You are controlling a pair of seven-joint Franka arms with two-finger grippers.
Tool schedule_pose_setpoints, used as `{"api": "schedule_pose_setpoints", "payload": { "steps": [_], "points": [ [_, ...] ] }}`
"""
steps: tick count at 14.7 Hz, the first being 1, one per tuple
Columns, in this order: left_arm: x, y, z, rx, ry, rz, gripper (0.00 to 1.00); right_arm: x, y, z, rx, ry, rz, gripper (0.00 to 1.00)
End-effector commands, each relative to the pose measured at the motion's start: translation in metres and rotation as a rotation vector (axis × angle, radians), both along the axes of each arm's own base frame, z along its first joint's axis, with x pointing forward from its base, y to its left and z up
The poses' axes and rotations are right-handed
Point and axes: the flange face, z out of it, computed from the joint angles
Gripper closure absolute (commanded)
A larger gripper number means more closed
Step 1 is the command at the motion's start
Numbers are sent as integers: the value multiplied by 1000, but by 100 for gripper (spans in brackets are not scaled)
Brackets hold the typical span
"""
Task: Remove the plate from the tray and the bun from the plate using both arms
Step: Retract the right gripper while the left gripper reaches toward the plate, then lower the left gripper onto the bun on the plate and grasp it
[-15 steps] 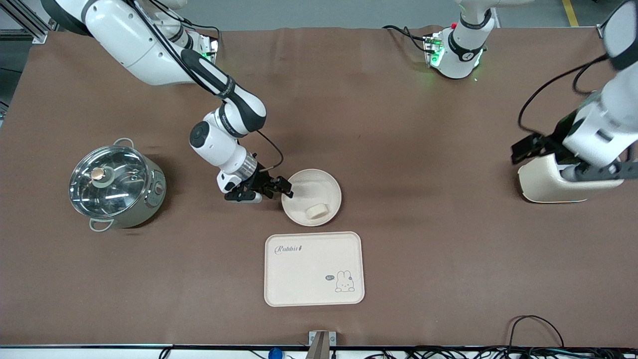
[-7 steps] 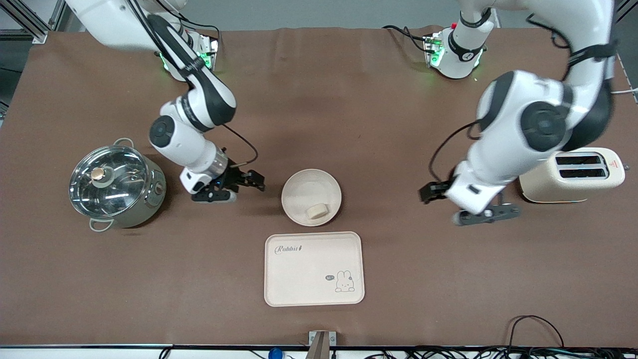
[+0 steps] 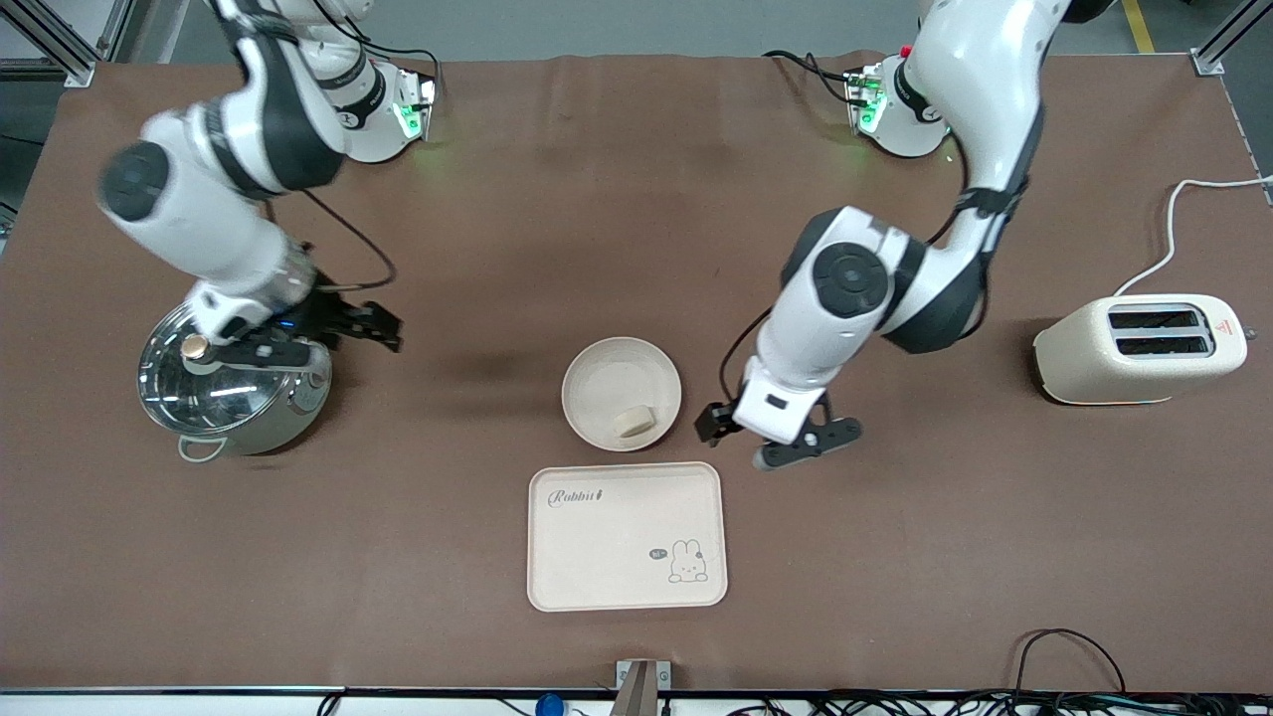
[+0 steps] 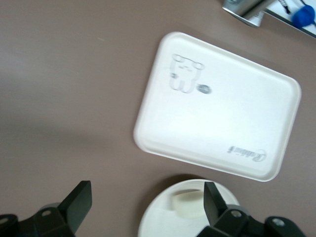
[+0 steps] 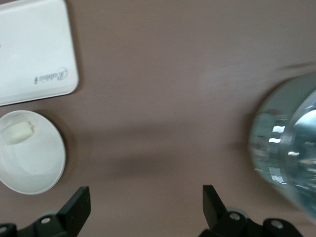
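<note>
A brown table seen from above, with the round cream plate [image 3: 621,394] near its middle. The small pale bun [image 3: 633,422] lies on the plate, on the part of it nearest the front camera. Just beside the plate, nearer the front camera, sits a rectangular cream tray [image 3: 626,536] with a rabbit drawing and nothing on it.

The left gripper [image 3: 771,438] hangs just beside the plate, toward the left arm's end of the table, its fingers spread wide and holding nothing. In the left wrist view the plate [image 4: 163,219], bun [image 4: 186,204] and tray [image 4: 219,106] show between its black fingers [image 4: 79,201].

The right gripper [image 3: 318,333] is well apart from the plate, over the edge of a steel pot with a glass lid [image 3: 232,371] toward the right arm's end of the table. Its fingers are also spread and empty.

A cream toaster [image 3: 1140,349] stands well apart from the plate, toward the left arm's end.
</note>
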Motion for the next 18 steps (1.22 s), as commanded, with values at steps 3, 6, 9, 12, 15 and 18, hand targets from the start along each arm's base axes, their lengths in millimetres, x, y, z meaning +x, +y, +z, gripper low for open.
{"api": "schedule_pose_setpoints", "payload": {
  "steps": [3,6,9,12,15,18],
  "points": [
    [4,-74,-52,59,-176,-65,0,11,-80,132,-54,-6,-54,0],
    [-7,-101,-95,-50,-245,8,0,1,-139,160,-97,-2,8,0],
    [-18,-112,-113,-63,-216,53,0,-20,-163,204,-104,1,22,0],
    [-25,-118,-122,-60,-207,49,0,-28,-179,212,-102,22,-1,0],
    [-34,-128,-131,-69,-200,58,4,-27,-179,197,-96,57,0,0],
    [-47,-136,-137,-51,-172,55,11,-26,-158,197,-101,59,33,0]
  ]
}}
